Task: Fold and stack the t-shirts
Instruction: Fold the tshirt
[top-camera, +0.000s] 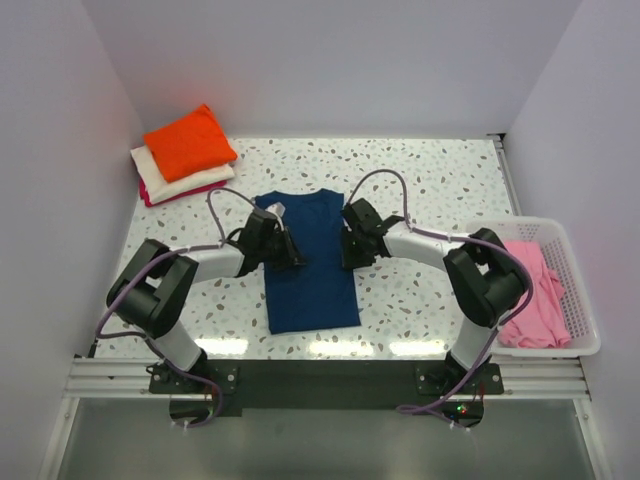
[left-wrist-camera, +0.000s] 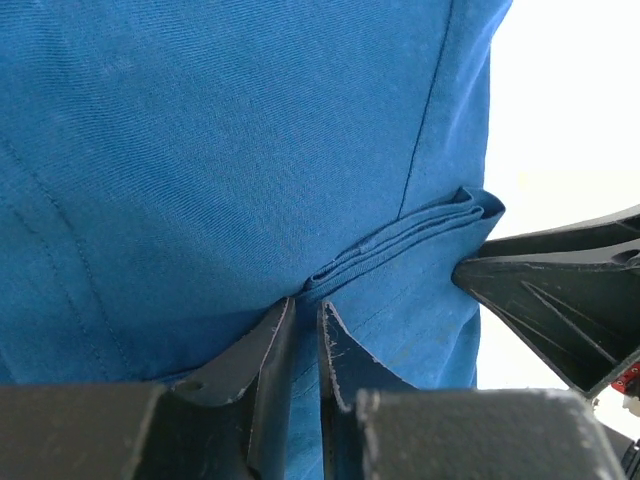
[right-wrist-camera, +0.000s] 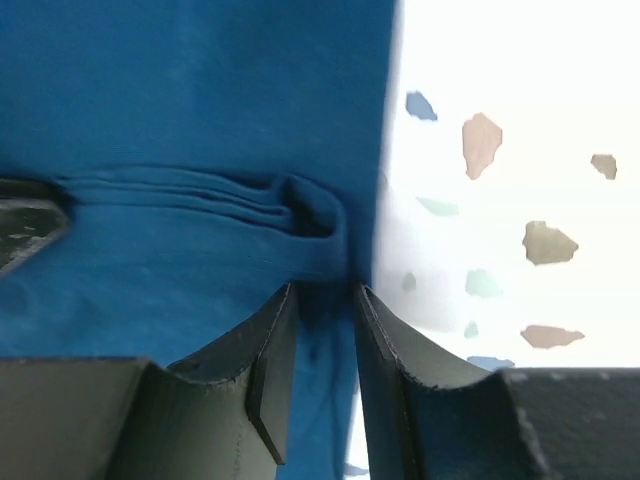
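Jaws of left gripper (left-wrist-camera: 305, 305) closed on pleat near middle of navy blue cotton t-shirt (top-camera: 310, 290); right gripper (right-wrist-camera: 325, 292) part open at right edge. Shirt flat at centre of white speckled table (top-camera: 420, 180) — narrow rectangle, bunched ridge across between grippers. Long axis near-to-far — collar toward far wall.

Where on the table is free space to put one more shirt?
Bare table lies far right, between the navy shirt and the basket. A smaller patch lies front left, beside the shirt's hem. The middle is crowded: the left pincer and the right pincer are at that shirt, and the folded stack fills the far-left corner.
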